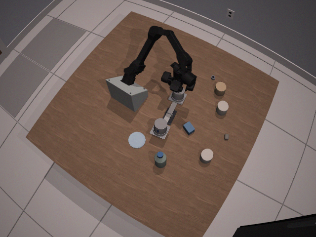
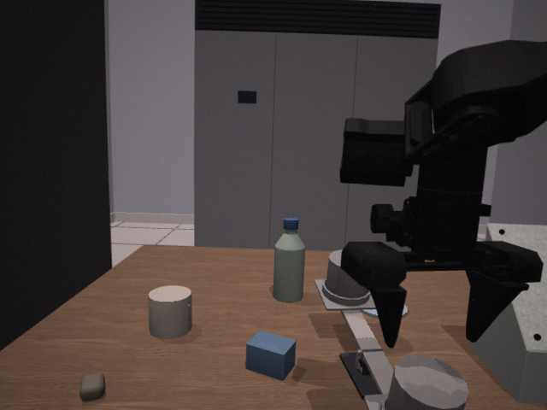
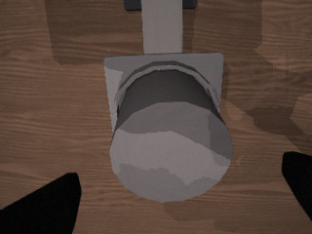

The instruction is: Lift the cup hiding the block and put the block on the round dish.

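A grey cup (image 1: 177,96) (image 2: 427,383) (image 3: 171,151) stands upside down on one end plate of the balance (image 1: 173,108) (image 2: 364,333) (image 3: 162,29). Its twin, the other grey cup (image 1: 160,126) (image 2: 336,275), stands on the opposite end, nearer the dish. The beam seems to slope down toward the first cup. My gripper (image 1: 182,88) (image 2: 432,342) (image 3: 182,173) is open and empty, pointing down just above the first cup, with a fingertip to either side of it in the wrist view. The pale blue round dish (image 1: 137,139) (image 2: 399,310) is bare. The hidden block is not visible.
A blue box (image 1: 189,128) (image 2: 270,354) lies beside the balance. A green bottle (image 1: 160,160) (image 2: 289,269) stands near the dish. White cylinders (image 1: 206,155) (image 1: 222,107), a tan cylinder (image 1: 220,88) and a small stone (image 1: 226,137) stand farther out. A grey wedge-shaped block (image 1: 127,95) is under the arm's base.
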You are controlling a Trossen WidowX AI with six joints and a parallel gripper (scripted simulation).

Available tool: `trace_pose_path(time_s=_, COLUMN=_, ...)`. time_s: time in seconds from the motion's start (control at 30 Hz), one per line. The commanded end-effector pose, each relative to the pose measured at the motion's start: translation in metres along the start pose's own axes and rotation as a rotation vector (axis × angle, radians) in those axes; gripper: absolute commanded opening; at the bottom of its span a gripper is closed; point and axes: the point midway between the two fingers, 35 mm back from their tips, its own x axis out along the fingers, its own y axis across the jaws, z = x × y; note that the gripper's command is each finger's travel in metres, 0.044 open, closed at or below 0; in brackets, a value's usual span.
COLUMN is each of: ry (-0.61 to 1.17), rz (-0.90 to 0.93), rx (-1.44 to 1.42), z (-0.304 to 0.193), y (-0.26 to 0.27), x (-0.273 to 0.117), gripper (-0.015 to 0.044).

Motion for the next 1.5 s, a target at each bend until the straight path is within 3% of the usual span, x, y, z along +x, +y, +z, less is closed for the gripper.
trace_pose_path(time_s=0.0, ry=-0.010, rz=-0.009, rx=0.046, z=-0.005, y=0.003, x=0.002, gripper=0.0440)
trace_pose_path(time_s=1.47, ry=-0.009, rz=-0.008, rx=0.046, z=-0.004, y=0.003, x=0.073, gripper=0.0440)
